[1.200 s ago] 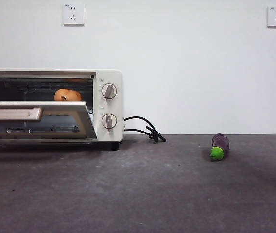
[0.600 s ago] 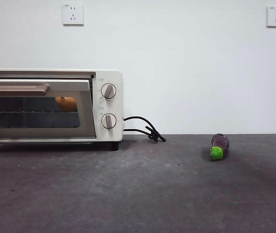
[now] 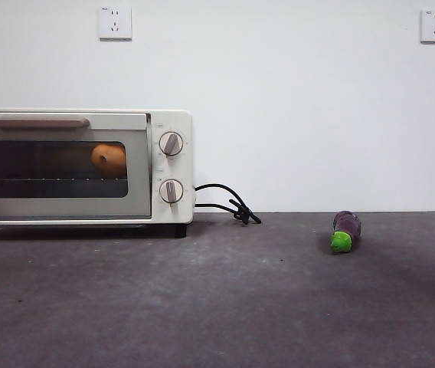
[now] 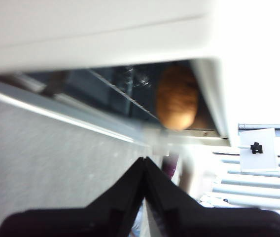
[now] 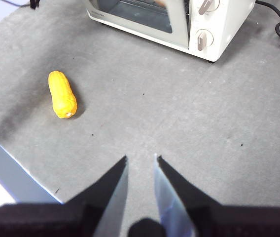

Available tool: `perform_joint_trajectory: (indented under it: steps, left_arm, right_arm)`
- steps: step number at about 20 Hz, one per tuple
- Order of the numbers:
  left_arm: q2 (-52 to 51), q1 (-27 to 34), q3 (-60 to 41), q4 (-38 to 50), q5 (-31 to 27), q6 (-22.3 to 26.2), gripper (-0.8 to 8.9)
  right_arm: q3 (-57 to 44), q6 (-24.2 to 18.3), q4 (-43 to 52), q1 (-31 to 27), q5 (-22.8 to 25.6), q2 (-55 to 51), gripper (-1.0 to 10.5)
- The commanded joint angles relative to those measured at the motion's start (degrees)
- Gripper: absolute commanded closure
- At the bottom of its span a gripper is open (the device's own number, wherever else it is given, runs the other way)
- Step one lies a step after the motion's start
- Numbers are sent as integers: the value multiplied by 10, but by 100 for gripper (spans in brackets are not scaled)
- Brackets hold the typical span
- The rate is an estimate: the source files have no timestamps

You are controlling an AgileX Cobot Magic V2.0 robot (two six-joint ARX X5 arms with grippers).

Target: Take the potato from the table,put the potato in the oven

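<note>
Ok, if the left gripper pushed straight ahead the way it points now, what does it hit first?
Probably the oven: the left gripper, jaws shut, points at the lower edge of its nearly closed door, with the potato visible behind the glass. The view is blurred, so depth is uncertain.

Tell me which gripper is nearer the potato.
Left. The left gripper sits just outside the oven door, potato close behind the glass. The right gripper hangs over open table, well off.
</note>
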Motion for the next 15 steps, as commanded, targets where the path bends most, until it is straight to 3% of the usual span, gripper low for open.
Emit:
perform_joint_trajectory:
  steps: [1,5,9,15]
  left_arm:
    - [-3,-12,18,5,-18,-8,822]
    - [-3,-32,26,5,-33,-7,822]
    - [-19,-56,26,-50,-34,43,822]
    - [-127,-124,26,-103,-122,98,821]
  right_arm:
    - [-2,6,4,1,0,0,854]
    - [-2,10,3,0,0,0,854]
    - [-2,10,1,0,0,0,853]
    - [-2,10,-1,0,0,0,853]
